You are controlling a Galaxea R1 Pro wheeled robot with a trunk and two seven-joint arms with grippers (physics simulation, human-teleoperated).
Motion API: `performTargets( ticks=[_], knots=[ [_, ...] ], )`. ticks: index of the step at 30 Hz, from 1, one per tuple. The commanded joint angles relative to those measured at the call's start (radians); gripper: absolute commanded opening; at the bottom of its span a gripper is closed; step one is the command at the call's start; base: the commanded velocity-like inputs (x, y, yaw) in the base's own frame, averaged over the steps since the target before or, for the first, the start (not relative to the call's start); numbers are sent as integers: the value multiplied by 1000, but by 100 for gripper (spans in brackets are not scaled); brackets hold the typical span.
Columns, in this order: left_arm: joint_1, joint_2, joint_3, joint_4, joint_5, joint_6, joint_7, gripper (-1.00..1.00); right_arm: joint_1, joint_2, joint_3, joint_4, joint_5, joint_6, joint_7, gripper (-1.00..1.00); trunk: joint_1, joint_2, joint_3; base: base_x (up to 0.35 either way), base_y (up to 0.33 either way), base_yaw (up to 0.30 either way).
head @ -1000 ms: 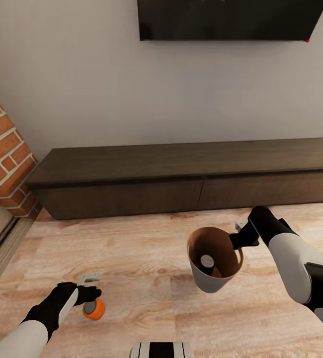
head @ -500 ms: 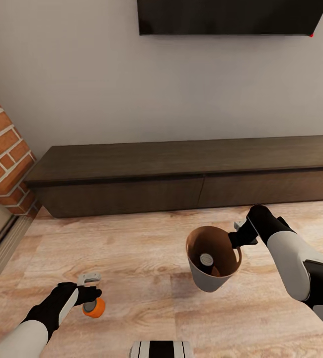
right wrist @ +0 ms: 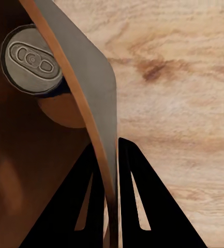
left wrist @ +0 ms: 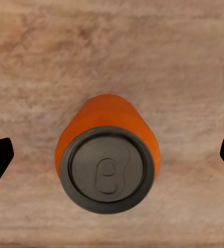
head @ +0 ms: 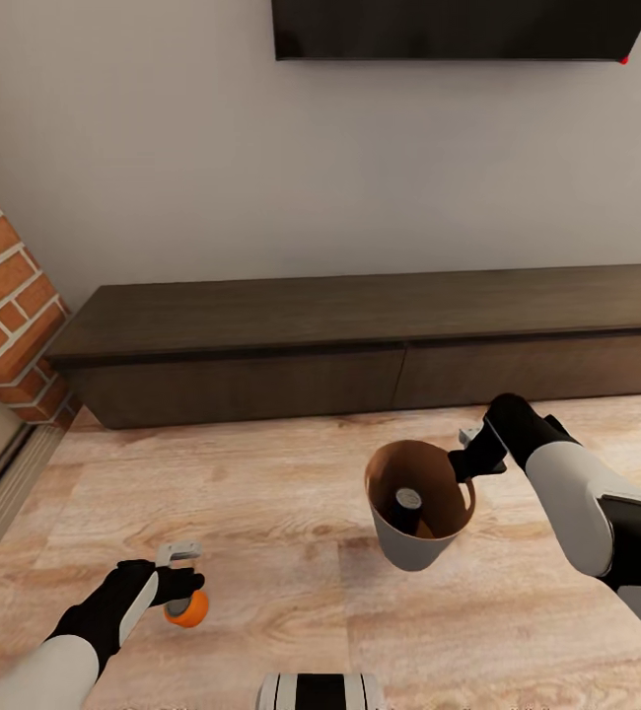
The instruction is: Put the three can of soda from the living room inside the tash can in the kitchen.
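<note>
Meanwhile, my right hand (head: 466, 456) pinches the tash can (head: 414, 540) rim, while my spread left hand (head: 184, 582) straddles an orange can of soda (head: 186, 609) for pickup.

Two soda cans: orange can (head: 186, 608), can in bin (head: 408, 499); one bin (head: 409, 547).

2 arms in glossy white shells, black at wrists — black wedge-shaped fingers (right wrist: 137, 206), pale grey gripper brackets.

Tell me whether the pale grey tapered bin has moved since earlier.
Yes, slightly: the pale grey tapered bin sits further left of the front seam of the dark-brown cabinet, though the camera shifted too.
</note>
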Motion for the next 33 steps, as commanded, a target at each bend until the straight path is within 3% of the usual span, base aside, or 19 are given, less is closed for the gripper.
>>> performTargets(
  ticks=[1,5,12,17,26,33],
  knots=[
    [0,-1,0,0,-1,0,0,100,-7,0,-4,12,-14,4,5,-100,0,0,-4,0,0,0],
    [0,-3,0,0,-1,0,0,100,-17,1,-5,28,-14,4,5,-100,2,-1,-19,0,0,0],
    [0,-4,0,0,-2,0,0,100,-24,16,-3,34,-15,4,5,-100,2,-1,-19,0,0,0],
    [0,-4,0,0,-2,0,0,100,-26,18,-3,34,-15,4,5,-100,4,-2,-39,0,0,0],
    [0,-7,0,0,0,-3,0,100,-26,20,-3,34,-15,4,5,-100,4,-2,-39,0,0,0],
    [0,-7,0,0,0,-19,-1,100,-26,21,-2,34,-15,4,4,-100,6,-3,-54,0,0,0]
  ],
)
